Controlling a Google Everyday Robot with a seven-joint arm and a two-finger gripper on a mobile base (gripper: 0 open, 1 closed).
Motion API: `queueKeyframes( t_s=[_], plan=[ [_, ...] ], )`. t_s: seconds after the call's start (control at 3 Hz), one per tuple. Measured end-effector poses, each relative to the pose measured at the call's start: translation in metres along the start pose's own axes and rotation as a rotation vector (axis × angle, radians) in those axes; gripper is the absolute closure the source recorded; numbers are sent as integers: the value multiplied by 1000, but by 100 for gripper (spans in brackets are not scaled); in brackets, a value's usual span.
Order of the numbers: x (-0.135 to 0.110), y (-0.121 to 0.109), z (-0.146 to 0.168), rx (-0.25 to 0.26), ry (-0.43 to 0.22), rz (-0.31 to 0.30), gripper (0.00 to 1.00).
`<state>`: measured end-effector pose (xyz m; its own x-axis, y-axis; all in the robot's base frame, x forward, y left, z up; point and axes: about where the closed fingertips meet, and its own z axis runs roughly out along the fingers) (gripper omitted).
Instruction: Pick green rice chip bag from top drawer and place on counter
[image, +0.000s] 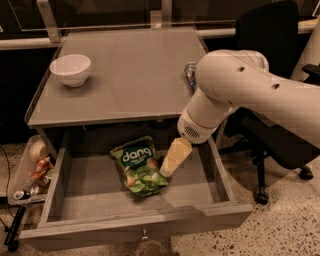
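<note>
The green rice chip bag (137, 165) with white "dang" lettering lies flat in the middle of the open top drawer (135, 227). My gripper (170, 167) hangs from the white arm, down inside the drawer, its tip right at the bag's right edge. The arm comes in from the right, over the counter's right front corner. The grey counter (125, 75) sits above the drawer.
A white bowl (70, 69) stands on the counter's left side. A blue-silver can (190, 73) lies at the counter's right edge, mostly hidden by the arm. A tray with trash (31, 172) sits left of the drawer. A black office chair (280, 120) stands to the right.
</note>
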<state>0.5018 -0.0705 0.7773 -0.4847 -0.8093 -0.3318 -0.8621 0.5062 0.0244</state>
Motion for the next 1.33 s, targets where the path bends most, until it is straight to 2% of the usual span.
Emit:
queueKeyframes(
  t_s=[0.33, 0.67, 1.0, 1.33],
  plan=[
    [-10, 12, 23, -34, -19, 20, 0],
    [-33, 24, 57, -83, -35, 50, 0],
    [-47, 31, 87, -112, -25, 100, 0],
    [-47, 32, 88, -114, -24, 108, 0]
  ],
)
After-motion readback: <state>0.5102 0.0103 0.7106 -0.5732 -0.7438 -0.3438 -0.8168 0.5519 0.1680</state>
